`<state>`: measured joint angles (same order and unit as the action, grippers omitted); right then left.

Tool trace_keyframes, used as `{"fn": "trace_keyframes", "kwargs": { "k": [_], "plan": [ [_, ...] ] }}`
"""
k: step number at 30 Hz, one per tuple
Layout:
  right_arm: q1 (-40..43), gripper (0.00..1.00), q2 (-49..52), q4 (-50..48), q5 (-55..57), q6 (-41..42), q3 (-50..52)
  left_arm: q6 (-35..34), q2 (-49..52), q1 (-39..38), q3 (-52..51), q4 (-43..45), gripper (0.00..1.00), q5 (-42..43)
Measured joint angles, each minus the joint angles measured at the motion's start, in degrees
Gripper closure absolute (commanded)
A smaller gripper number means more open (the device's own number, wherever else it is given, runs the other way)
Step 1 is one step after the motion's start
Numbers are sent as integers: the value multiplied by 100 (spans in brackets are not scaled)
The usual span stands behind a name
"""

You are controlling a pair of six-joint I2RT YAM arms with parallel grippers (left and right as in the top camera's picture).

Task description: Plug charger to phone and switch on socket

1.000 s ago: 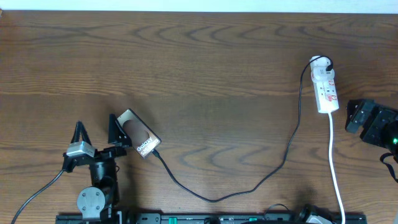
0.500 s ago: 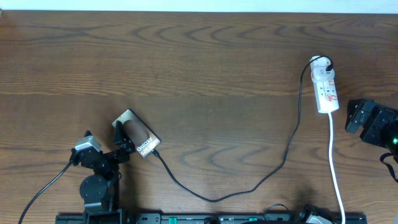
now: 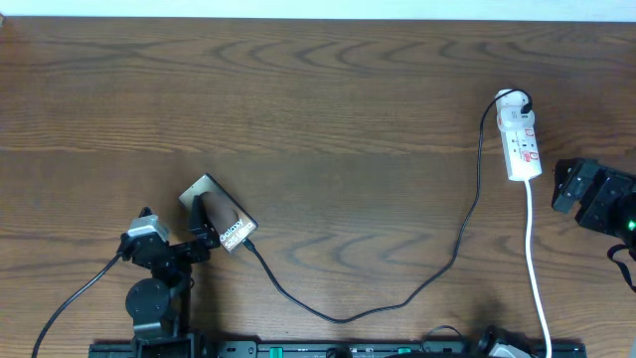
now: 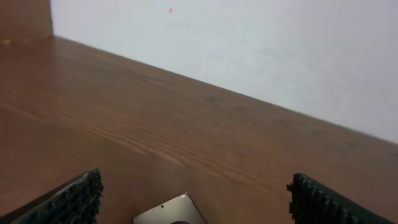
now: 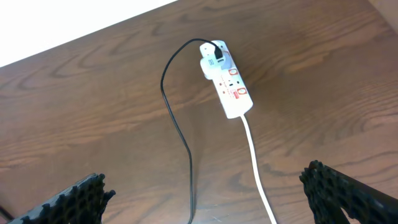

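The phone (image 3: 221, 217) lies tilted on the wooden table at the front left, lettered end toward the front right. Its top corner shows in the left wrist view (image 4: 171, 212). The charger (image 3: 343, 316) runs as a thin black cable from the phone's lettered end, where its tip (image 3: 252, 243) touches the phone, across the table to a plug in the socket (image 3: 521, 137). My left gripper (image 3: 199, 229) is open over the phone's near edge, its fingers wide apart (image 4: 194, 190). My right gripper (image 3: 562, 187) is open and empty just right of the socket (image 5: 227, 81), its fingers spread (image 5: 205, 186).
The socket's white cord (image 3: 537, 268) runs from the strip toward the table's front edge and also shows in the right wrist view (image 5: 258, 168). A white wall (image 4: 249, 43) stands behind the table's far edge. A black rail (image 3: 328, 349) lies along the front edge.
My left arm has swung right and lowered, bringing its open gripper from beside the phone to over its near edge. The right arm, cable and socket have not moved.
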<state>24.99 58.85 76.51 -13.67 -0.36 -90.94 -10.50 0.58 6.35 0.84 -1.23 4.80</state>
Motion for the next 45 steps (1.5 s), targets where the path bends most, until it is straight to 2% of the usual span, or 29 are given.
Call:
{"fn": "trace_keyframes", "kwargs": {
  "k": [9,45],
  "plan": [
    [0,1,0,-2,0,0,0,636,0,0,4,17,6,269],
    [0,1,0,0,2,0,0,758,0,0,4,15,6,232]
  ]
}}
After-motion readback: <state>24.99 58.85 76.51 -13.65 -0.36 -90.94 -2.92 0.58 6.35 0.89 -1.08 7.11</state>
